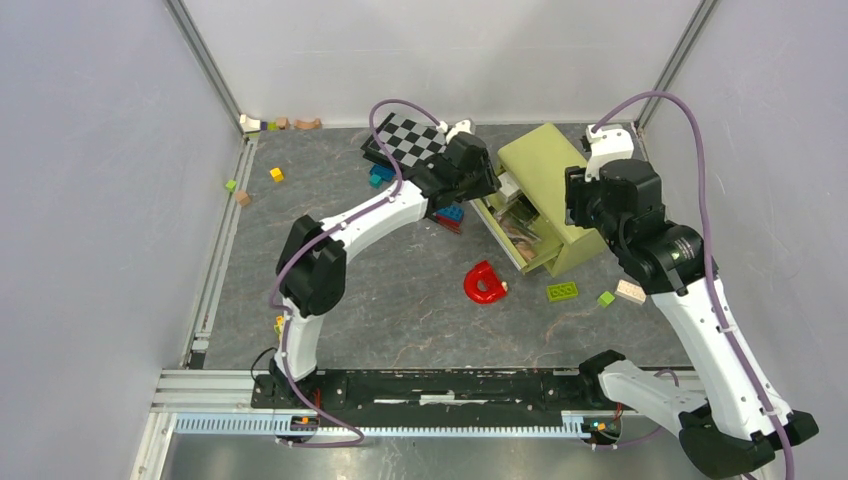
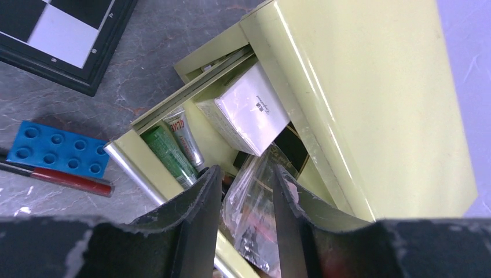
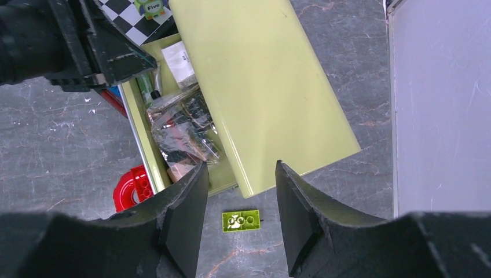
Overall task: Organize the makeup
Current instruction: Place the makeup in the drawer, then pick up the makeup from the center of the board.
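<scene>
A yellow-green drawer box [image 1: 545, 170] lies at the back right, its drawer [image 1: 520, 240] pulled out toward the left arm. Makeup fills the drawer: a white carton [image 2: 252, 110], a green tube [image 2: 168, 152], a silver tube [image 2: 186, 139] and a clear plastic bag [image 2: 260, 197] of small cosmetics. My left gripper [image 2: 248, 179] hovers right over the drawer, jaws apart, the bag lying below the gap. My right gripper [image 3: 240, 174] hangs open above the box's near corner, with the crinkled bags [image 3: 182, 127] in view.
A chessboard [image 1: 405, 140] sits behind the left gripper. A blue brick [image 2: 55, 147] and a red pen [image 2: 69, 179] lie beside the drawer. A red horseshoe piece [image 1: 485, 283], a green brick [image 3: 241, 220] and small bricks [image 1: 620, 293] lie in front. Loose bricks [image 1: 275, 174] dot the left.
</scene>
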Robot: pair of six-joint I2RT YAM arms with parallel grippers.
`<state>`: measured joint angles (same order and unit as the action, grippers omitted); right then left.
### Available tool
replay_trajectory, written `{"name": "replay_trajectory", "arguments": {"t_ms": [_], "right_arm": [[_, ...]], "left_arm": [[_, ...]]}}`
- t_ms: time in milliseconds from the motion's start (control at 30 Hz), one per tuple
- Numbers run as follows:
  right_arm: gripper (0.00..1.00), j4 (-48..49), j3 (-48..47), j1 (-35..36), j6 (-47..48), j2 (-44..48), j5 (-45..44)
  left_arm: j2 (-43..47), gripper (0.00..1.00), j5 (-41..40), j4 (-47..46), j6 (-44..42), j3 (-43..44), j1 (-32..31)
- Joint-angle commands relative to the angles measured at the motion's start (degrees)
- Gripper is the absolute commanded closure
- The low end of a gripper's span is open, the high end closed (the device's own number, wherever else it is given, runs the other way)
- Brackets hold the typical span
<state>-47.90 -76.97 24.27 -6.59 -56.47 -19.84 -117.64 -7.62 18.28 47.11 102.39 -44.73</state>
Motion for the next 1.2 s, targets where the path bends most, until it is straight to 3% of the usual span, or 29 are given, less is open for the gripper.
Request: {"name": "replay_trajectory", "arguments": {"t_ms": [0,300,500,1167], "right_arm": [[0.47,1.65,0.94,0.11,0.34,-0.16,-1.26],[0.47,2.24,1.56,0.09,0.59,-0.38,-1.14],[0.47,3.07,2.69,0.11,0.59,-0.30,-1.00],[0.47,3.31,4.11,0.15,1.45,-0.16,-1.66]], "left_arm": [[9.56,0.55,-3.12,-1.48,-4.11,-2.28,0.81],[19.37,0.53,-2.64,-4.05,-3.39,-18.38,6.53],[19.82,0.54,-0.90,-7.46,2.29,-27.56,11.64],[3.00,0.55,2.55,-8.97,9.93,-24.94,13.70]]}}
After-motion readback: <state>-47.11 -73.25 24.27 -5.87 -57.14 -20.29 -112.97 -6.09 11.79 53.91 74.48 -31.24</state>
